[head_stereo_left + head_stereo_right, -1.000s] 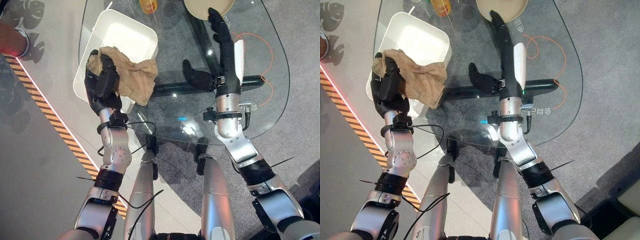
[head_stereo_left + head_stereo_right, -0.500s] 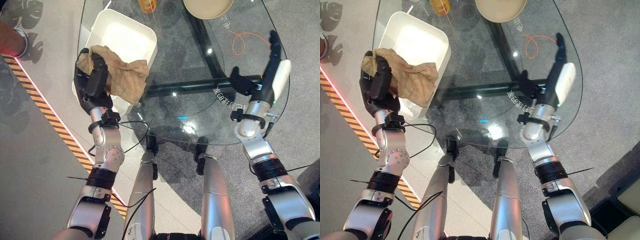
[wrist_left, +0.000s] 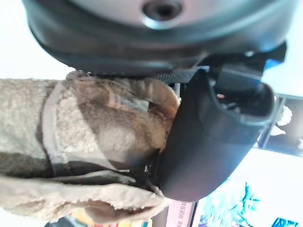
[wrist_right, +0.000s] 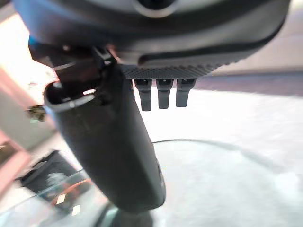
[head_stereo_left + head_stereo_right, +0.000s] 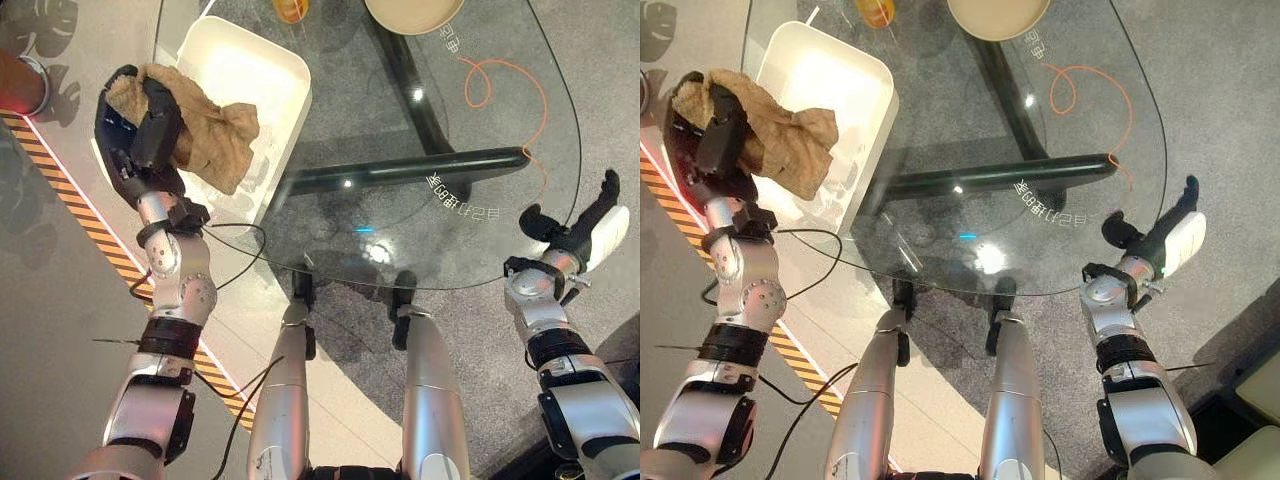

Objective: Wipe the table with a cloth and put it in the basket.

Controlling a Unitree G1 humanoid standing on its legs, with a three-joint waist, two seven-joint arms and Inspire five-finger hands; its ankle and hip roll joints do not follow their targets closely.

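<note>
- Tan cloth [image 5: 200,135] bunched in left hand [image 5: 140,140], held over the near-left rim of the white basket [image 5: 250,70]; loose end hangs above the basket.
- Left wrist view: thumb [image 3: 213,137] clamps cloth against the palm.
- Right hand [image 5: 1160,235] off the glass table [image 5: 400,200] edge, fingers straight; three fingertips visible in its wrist view.
</note>
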